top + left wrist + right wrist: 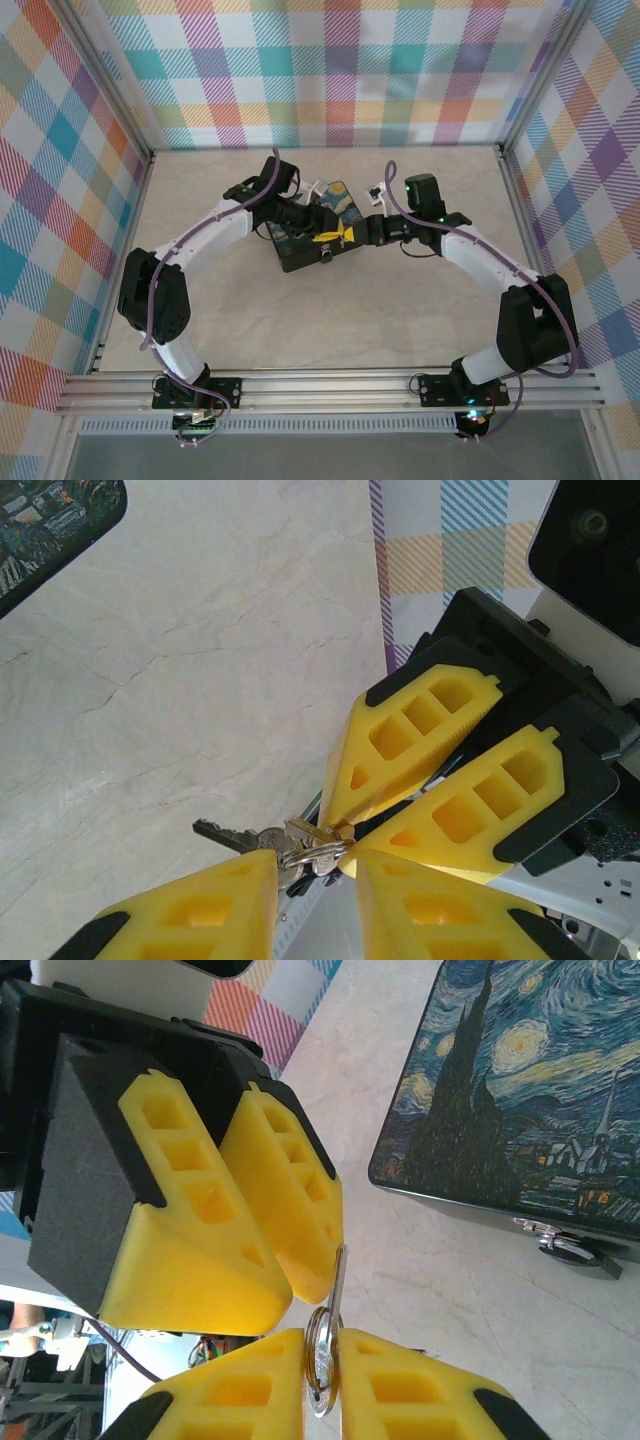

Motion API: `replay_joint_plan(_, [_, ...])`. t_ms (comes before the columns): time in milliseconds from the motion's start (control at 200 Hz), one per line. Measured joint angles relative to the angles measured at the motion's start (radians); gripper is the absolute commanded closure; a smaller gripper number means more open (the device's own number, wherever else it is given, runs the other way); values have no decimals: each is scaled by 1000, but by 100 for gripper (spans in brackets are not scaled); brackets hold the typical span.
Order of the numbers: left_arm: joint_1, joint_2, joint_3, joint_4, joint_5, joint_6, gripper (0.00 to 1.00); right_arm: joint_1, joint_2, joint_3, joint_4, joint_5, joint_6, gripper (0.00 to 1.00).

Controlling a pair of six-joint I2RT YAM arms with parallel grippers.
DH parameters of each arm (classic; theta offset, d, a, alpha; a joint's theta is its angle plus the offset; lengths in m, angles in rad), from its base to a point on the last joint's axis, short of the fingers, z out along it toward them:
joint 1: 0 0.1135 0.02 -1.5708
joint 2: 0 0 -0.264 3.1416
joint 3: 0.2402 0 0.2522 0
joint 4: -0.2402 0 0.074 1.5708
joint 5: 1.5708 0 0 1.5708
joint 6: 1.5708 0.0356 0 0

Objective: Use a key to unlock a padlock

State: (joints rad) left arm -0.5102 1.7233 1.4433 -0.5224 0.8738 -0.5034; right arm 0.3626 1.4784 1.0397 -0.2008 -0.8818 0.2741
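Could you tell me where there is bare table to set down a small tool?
The table is bare in the near half between the left arm and right arm, and along the back wall. It is crowded mid-table, where the left gripper and right gripper meet on the keys by the tin.

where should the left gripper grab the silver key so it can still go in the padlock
Take the silver key by its broad head, pads on the two flat faces, coming from the key ring end. Its toothed blade juts out past the left gripper, so a head grip should leave the blade free. The right gripper pinches the ring.
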Motion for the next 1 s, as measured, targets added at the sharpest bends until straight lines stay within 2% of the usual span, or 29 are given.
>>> replay_joint_plan(375, [0, 8, 2, 2, -3, -2, 77, 5, 19, 0, 2, -44, 0, 84])
replay_joint_plan(645, [0, 17, 7, 5, -2, -5, 91, 5, 24, 0, 2, -58, 3, 83])
replay_joint_plan(730, [0, 17, 7, 13, 3, -3, 100, 5, 25, 0, 2, -57, 3, 82])
replay_joint_plan(805, [0, 17, 7, 23, 5, -3, 100, 5, 27, 0, 2, -58, 5, 77])
replay_joint_plan(905, [2, 17, 6, 28, -3, -4, 100, 5, 27, 0, 2, -58, 3, 57])
replay_joint_plan(1000, [8, 14, -9, 48, -15, -4, 100, 6, 25, 0, -10, -53, -17, 46])
